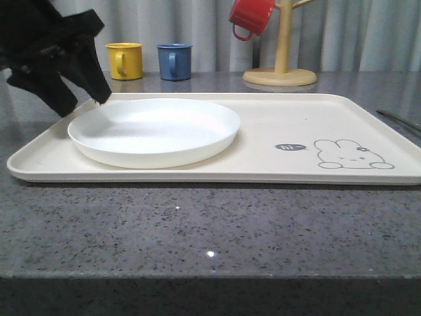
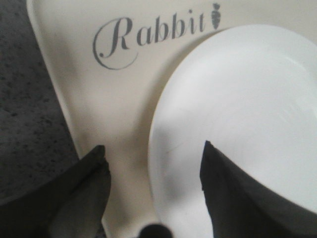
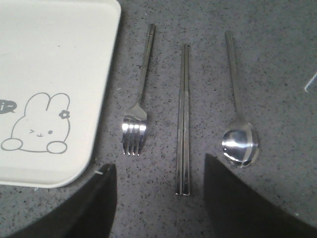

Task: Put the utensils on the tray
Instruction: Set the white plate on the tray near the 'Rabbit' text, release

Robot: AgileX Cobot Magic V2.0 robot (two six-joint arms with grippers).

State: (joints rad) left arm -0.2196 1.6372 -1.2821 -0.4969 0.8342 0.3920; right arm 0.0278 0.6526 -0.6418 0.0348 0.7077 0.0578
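The white plate (image 1: 154, 130) (image 2: 237, 119) rests on the left half of the cream tray (image 1: 296, 125) (image 2: 109, 114) (image 3: 49, 59). My left gripper (image 1: 85, 99) (image 2: 154, 161) hovers open over the plate's left rim, one finger over the plate and one over the tray, holding nothing. On the grey counter beside the tray's bunny end lie a fork (image 3: 137, 109), a pair of chopsticks (image 3: 184, 119) and a spoon (image 3: 237, 119), side by side and parallel. My right gripper (image 3: 159, 168) is open above them, its fingers either side of the chopsticks' near end.
At the back of the counter stand a yellow mug (image 1: 125, 60) and a blue mug (image 1: 174, 62). A red mug (image 1: 251, 16) hangs on a wooden mug tree (image 1: 281, 66). A thin utensil handle (image 1: 398, 120) shows at the right edge. The tray's right half is bare.
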